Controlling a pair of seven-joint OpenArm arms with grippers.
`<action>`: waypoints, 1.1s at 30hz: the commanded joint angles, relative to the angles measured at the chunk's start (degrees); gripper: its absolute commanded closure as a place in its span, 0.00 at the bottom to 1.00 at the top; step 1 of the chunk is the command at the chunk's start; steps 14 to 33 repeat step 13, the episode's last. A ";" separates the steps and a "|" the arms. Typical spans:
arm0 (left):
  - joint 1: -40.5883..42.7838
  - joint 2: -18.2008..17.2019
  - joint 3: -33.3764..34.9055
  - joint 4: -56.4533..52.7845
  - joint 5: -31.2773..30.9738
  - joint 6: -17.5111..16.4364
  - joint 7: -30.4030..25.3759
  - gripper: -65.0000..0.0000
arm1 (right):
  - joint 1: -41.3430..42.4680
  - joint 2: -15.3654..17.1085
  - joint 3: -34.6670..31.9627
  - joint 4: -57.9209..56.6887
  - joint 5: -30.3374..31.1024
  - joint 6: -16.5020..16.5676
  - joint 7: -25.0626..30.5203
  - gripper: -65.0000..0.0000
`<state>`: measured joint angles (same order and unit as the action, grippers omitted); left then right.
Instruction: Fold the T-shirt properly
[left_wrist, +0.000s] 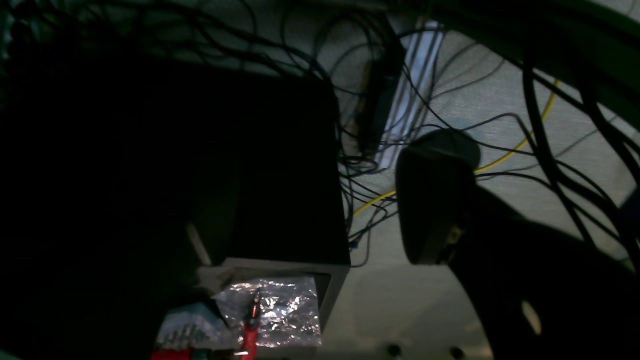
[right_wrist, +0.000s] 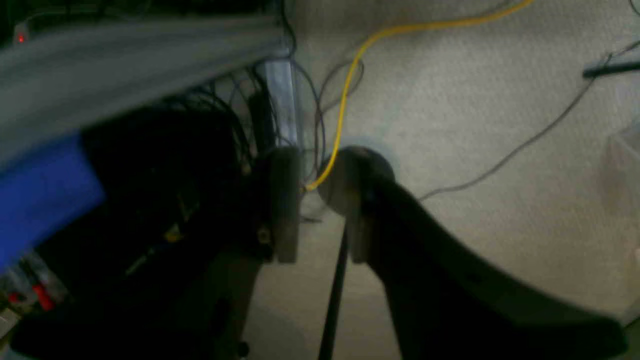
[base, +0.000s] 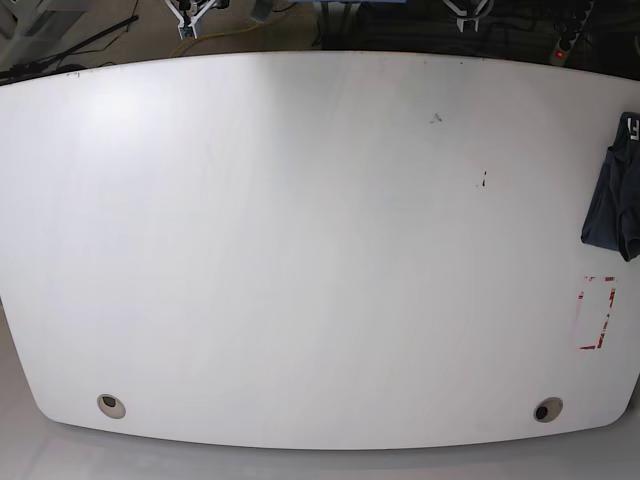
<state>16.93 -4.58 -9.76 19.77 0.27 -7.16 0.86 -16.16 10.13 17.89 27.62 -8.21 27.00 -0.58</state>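
Base view: wide white oval worktop (base: 300, 250) fills the frame. Dark navy-blue cotton T-shirt (base: 614, 200) lies bunched at the far right edge of the picture, partly cut off by the frame, on the side of the arm that carries the left wrist camera. Its long axis runs roughly from the far side of the worktop toward the near side, and small white lettering (base: 635, 128) sits at its far end. Just nearer the camera than the shirt, a red-and-white marked rectangle (base: 597, 312) lies flat on the worktop, apart from the cloth. Two round cable holes sit near the front edge, one at left (base: 111, 405) and one at right (base: 547, 409). Only small parts of the arms show at the top edge.

Left wrist view: very dark. Left tool (left_wrist: 320, 200) shows one rounded dark finger (left_wrist: 432, 200) against pale floor, well apart from the dark mass at left. The tool stands wide and empty, touching nothing. Behind it are tangled black cables (left_wrist: 360, 125), a yellow cable (left_wrist: 505, 157) and crinkled silver foil (left_wrist: 275, 310).

Right wrist view: blurred. Right tool (right_wrist: 317, 200) has its two fingers standing near each other with a narrow gap between them, and nothing is clamped there. A yellow cable (right_wrist: 350, 90) on the pale carpeted floor (right_wrist: 475, 125) passes behind that gap. No cloth is visible in either wrist view.
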 joint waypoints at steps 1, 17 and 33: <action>-3.87 -0.74 -0.04 -7.59 0.03 -0.01 -2.49 0.31 | 1.44 0.73 0.09 -2.69 -0.10 -0.24 0.10 0.77; -8.71 -0.39 2.07 -10.85 -0.05 3.16 -1.96 0.31 | 8.47 0.55 0.09 -10.87 -0.19 -2.08 0.01 0.77; -8.71 -0.39 2.07 -10.85 -0.05 3.16 -1.96 0.31 | 8.47 0.55 0.09 -10.87 -0.19 -2.08 0.01 0.77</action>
